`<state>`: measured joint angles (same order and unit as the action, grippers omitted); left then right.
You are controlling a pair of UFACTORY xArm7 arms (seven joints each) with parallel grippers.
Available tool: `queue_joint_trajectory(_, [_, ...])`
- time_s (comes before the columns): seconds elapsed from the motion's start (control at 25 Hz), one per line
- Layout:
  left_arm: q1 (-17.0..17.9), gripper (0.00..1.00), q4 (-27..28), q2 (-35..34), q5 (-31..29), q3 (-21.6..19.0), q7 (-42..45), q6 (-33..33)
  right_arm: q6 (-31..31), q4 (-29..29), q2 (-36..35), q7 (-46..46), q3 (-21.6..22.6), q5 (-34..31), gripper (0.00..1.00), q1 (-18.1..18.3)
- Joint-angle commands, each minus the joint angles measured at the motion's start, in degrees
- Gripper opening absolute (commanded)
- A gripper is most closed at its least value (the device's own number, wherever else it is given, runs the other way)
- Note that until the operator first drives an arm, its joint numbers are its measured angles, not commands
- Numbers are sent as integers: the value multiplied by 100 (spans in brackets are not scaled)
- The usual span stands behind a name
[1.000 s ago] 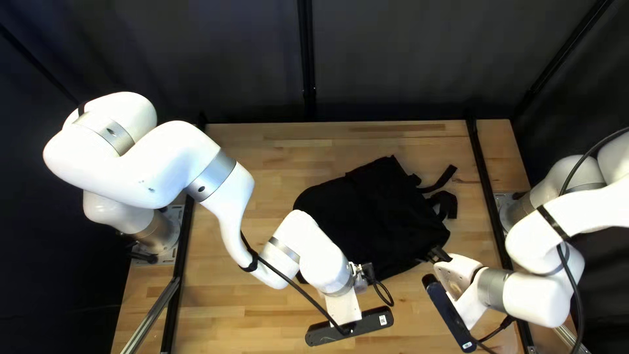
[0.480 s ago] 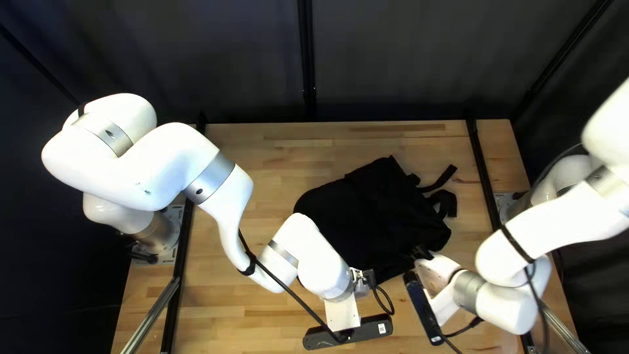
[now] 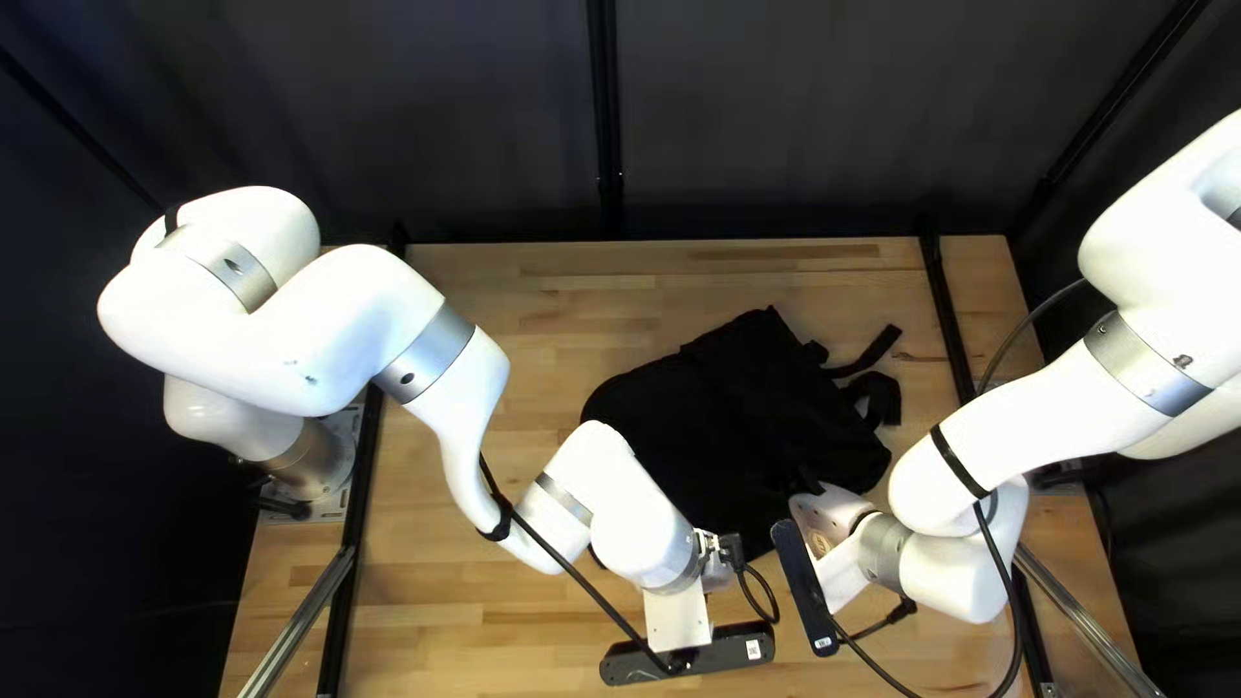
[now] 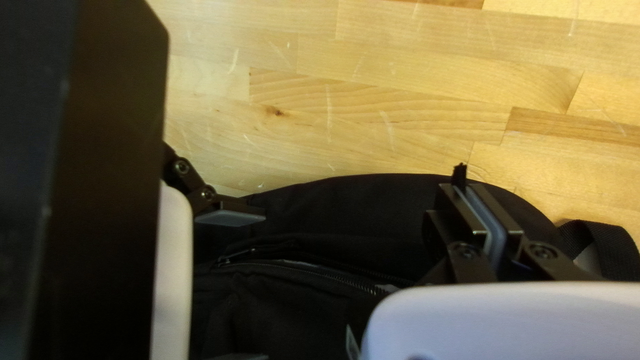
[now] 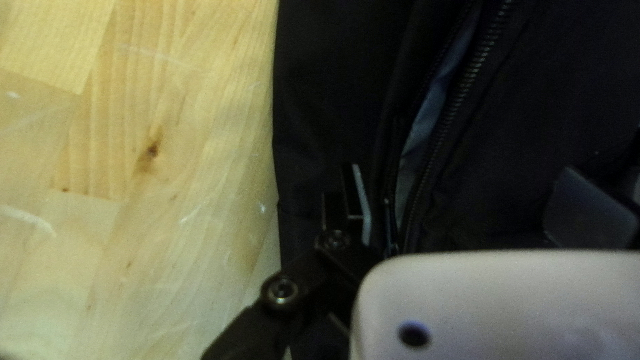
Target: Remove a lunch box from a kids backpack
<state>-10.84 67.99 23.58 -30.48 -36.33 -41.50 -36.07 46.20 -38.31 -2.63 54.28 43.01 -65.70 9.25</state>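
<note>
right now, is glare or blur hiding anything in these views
Top left view: highlights wash out my left arm; left wrist view: the backpack is dark, its folds faint; right wrist view: the table looks soft and pale.

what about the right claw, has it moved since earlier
Yes: in the top left view, the right claw has moved left, away from the right black rail.
</note>
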Motion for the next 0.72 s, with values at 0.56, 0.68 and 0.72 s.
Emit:
queue_joint_trajectory(0.56, [86, 0, 6, 17, -218, 67, 21, 116, -241, 308, 564, -231, -35, 323, 0, 17])
queue_joint_trajectory(0.68, [5, 0, 68, 7, -123, 24, -133, 25, -225, 281, 601, -355, -2, 479, 0, -34])
queue_joint_trajectory(0.72, [-74, 0, 64, -28, -39, -14, -250, -9, -231, 266, 580, -375, 3, 480, 0, -36])
